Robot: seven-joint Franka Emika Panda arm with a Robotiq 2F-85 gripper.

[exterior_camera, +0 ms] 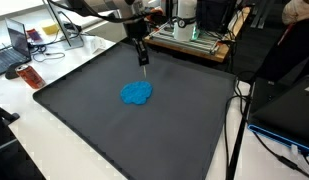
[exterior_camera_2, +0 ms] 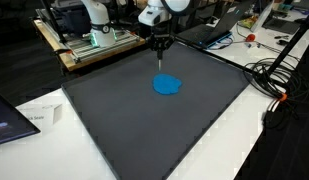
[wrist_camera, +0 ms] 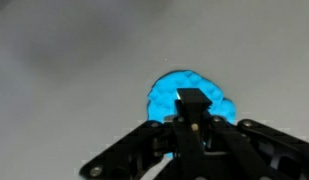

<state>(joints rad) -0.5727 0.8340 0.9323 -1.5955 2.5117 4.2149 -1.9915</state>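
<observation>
Robot gripper (exterior_camera: 144, 62) hangs above a crumpled blue lump (exterior_camera: 137, 93) lying near the middle of a dark grey mat (exterior_camera: 84, 130), not touching it; its fingers are nearly closed, holding a thin white stick

A big dark mat (exterior_camera: 144, 135) lies on a white counter (exterior_camera: 34, 140), with a laptop (exterior_camera: 12, 52) and a red thing (exterior_camera: 31, 77) at one side, black wires (exterior_camera_2: 269, 75) at another, and a machine (exterior_camera: 189, 30) behind.
</observation>
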